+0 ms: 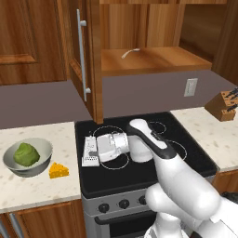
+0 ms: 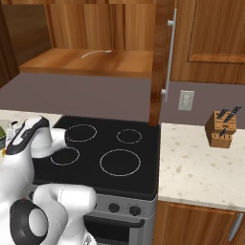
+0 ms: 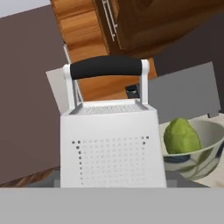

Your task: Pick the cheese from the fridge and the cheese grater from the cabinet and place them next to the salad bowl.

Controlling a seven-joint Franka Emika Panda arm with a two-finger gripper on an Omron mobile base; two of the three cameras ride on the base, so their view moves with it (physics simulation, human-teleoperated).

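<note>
Cheese grater (image 1: 90,152) in the left base view sits at the end of the arm's hand, over the left part of the black stove top (image 1: 186,153), close to the stove's left edge. The gripper (image 1: 95,151) points left toward the counter and the grater is right at its tip; the fingers themselves are hidden behind the hand, so the grip cannot be judged from this side. On the pale counter (image 1: 42,186) left of the stove stands the salad bowl (image 1: 28,158) with its green lettuce lump, and the cheese (image 1: 58,170) lies on the counter just beside the bowl, to its right. Above, the cabinet (image 1: 153,58) stands with its door swung open, a thin curved white object (image 1: 130,52) lying on its wooden shelf. A knife block (image 1: 224,105) stands on the counter far right.

From the right base view, the arm bends over the stove's left burners, the open cabinet's shelf (image 2: 86,62) above it and the knife block on the right counter.

The hand view has the grater close and upright, black handle on top, perforated face toward the camera. It rises from between the finger tips, which clamp it. The salad bowl shows just right of it.
</note>
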